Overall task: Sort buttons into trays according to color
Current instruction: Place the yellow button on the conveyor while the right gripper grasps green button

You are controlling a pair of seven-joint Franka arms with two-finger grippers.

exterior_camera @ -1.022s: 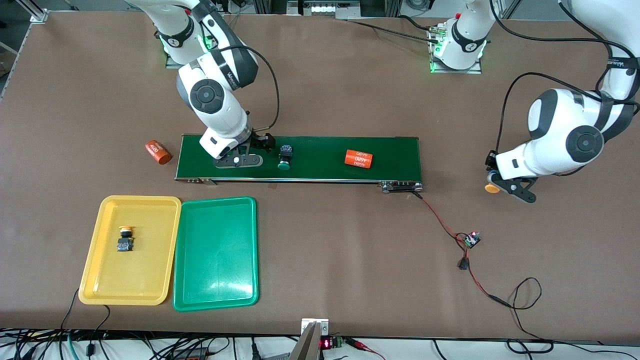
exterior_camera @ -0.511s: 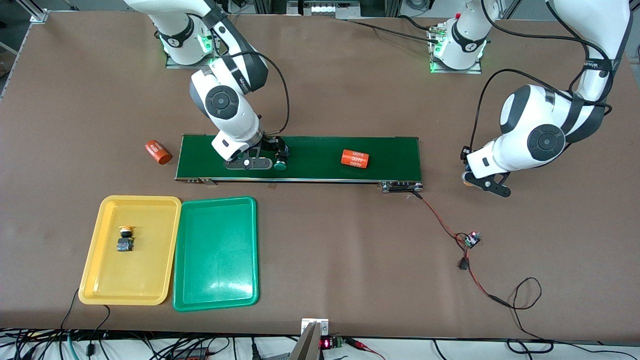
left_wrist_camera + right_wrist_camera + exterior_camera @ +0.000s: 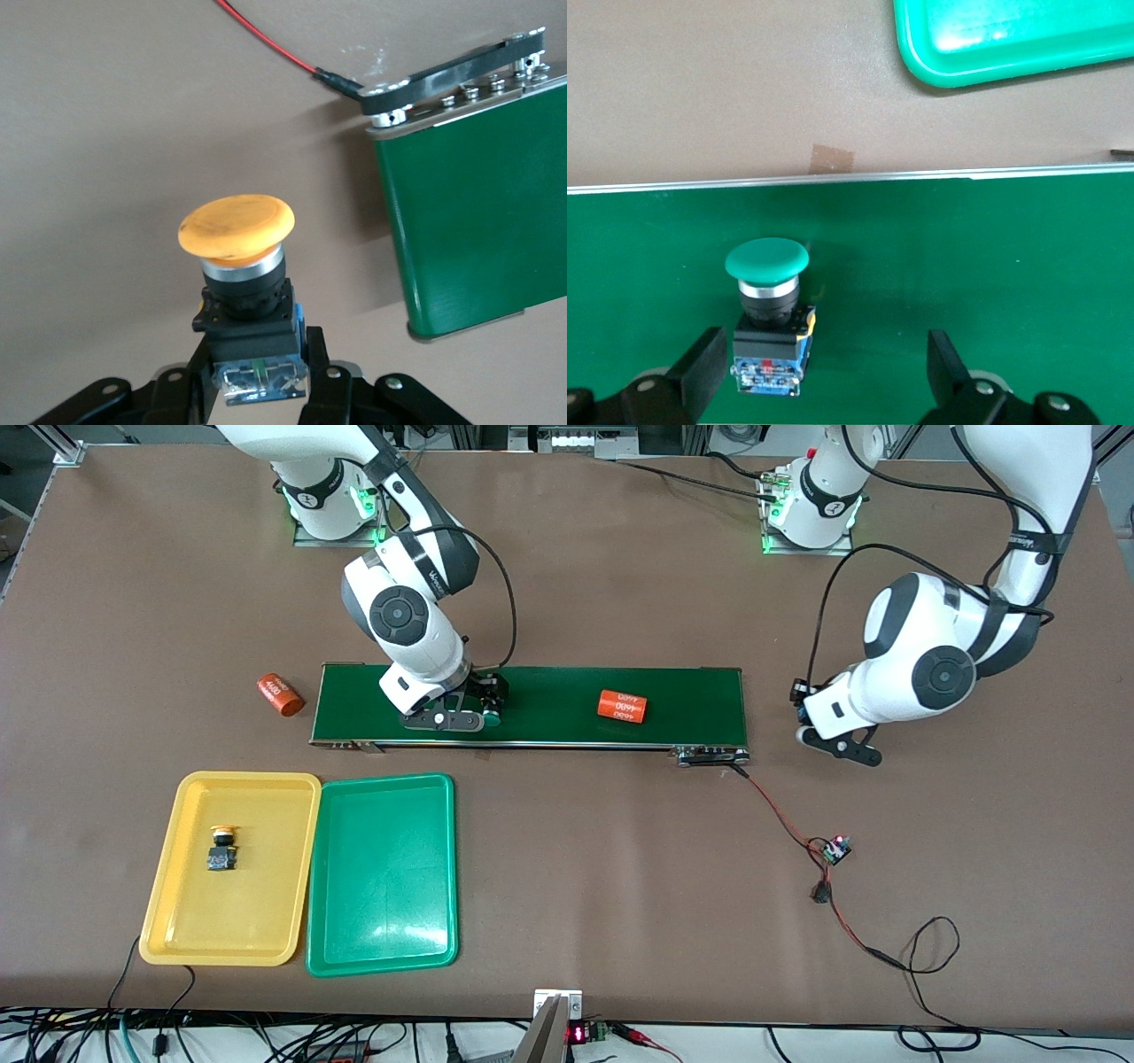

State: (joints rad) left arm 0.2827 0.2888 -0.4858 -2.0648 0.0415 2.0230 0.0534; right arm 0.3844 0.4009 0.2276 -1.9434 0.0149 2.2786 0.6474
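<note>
The worktop (image 3: 567,868) carries a belt (image 3: 682,691), a yellow tray (image 3: 177,921) and a green tray (image 3: 381,957). The right claw (image 3: 819,372), spread wide, straddles a green button (image 3: 767,323) on the belt. The left claw (image 3: 257,390) grips a yellow button (image 3: 237,266) by its body, over the worktop near the belt's end. Buttons look light, rigid, top-heavy; the blocky body likely grips best, the cap being slick.

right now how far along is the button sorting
Done: one yellow button lies in the yellow tray. In hand: the left gripper grips a second yellow button beside the belt's end; the right gripper is open around a green button on the conveyor belt. Left: the green tray holds nothing.
</note>
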